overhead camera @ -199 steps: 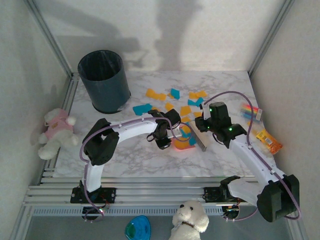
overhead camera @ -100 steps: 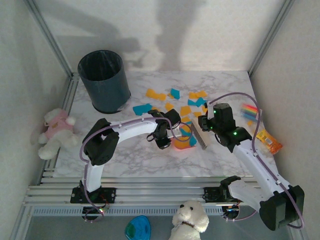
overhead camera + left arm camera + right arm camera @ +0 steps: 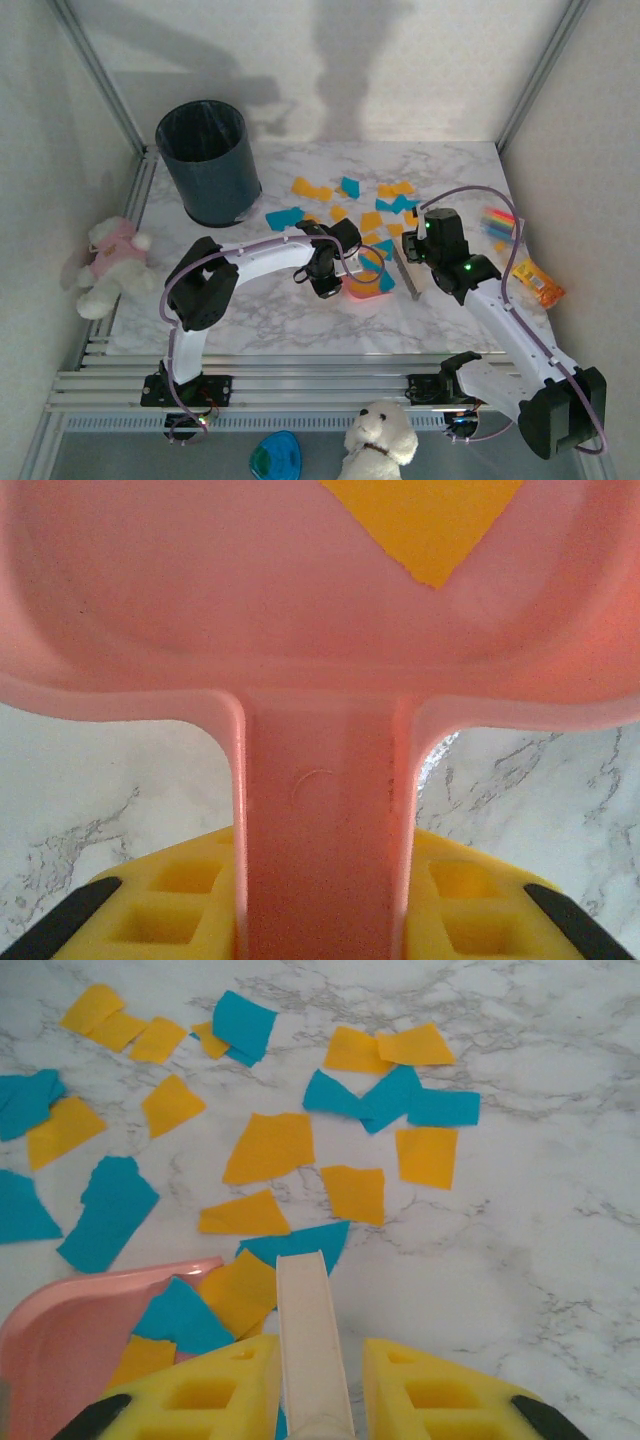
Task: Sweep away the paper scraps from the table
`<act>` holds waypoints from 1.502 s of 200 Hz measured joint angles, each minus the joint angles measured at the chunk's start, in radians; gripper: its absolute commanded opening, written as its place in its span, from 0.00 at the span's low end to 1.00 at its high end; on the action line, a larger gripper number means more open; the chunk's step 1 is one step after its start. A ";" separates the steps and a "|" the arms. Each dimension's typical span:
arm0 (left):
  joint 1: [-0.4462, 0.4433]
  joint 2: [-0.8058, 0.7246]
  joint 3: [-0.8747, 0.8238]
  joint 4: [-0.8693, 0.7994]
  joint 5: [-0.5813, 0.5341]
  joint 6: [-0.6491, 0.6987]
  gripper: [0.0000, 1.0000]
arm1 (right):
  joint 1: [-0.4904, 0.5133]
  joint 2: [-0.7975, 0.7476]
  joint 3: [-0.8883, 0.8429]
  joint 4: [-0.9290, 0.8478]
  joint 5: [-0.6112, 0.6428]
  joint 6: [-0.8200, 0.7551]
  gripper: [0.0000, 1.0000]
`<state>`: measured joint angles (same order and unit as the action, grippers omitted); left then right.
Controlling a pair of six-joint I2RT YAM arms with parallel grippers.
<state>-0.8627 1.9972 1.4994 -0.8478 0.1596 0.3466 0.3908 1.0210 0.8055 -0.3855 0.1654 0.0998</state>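
Keeping the pink dustpan lip flat on the table looks like the key to this step. The left gripper is pinching the pan's handle between its yellow fingers, so it should hold firm and low w/ no tilt, or bits will slip under the edge.

The paper scraps lie scattered on the marble beyond the pan mouth. Most are towards the far side, a few just beside the lip.

The right gripper is clamped on the brush, pressed tight on its white stem. The brush sits right of the pan, near the closest scraps. My guess is short strokes towards the pan, light pressure, nearest pieces first, since thin paper flicks away if hit fast. It should stay clear of the striped packets at the right edge.

Containers:
- **Dark bin:** stands upright at far left, well apart from the pan. The inside is too dark to tell what's in it.
- **Dustpan:** a few scraps are in it already. An orange piece and a teal one are visible, plus another orange bit beside that. It looks approx a small share of the lot, so the task is early-to-mid.
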 measured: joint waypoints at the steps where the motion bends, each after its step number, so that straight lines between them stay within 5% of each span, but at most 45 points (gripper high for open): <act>1: 0.000 0.000 0.000 0.000 0.000 0.000 0.00 | 0.000 0.000 0.000 0.000 0.001 0.000 0.00; 111: 0.000 0.000 -0.003 0.003 0.000 -0.004 0.00 | 0.001 0.125 -0.007 0.166 0.032 -0.024 0.00; 300: 0.000 0.000 -0.003 0.011 0.000 -0.011 0.00 | 0.001 0.069 -0.021 0.083 -0.219 -0.069 0.00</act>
<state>-0.8623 1.9976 1.4960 -0.8368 0.1600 0.3355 0.3920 1.0897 0.7849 -0.3027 -0.0540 0.0303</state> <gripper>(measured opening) 0.272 0.258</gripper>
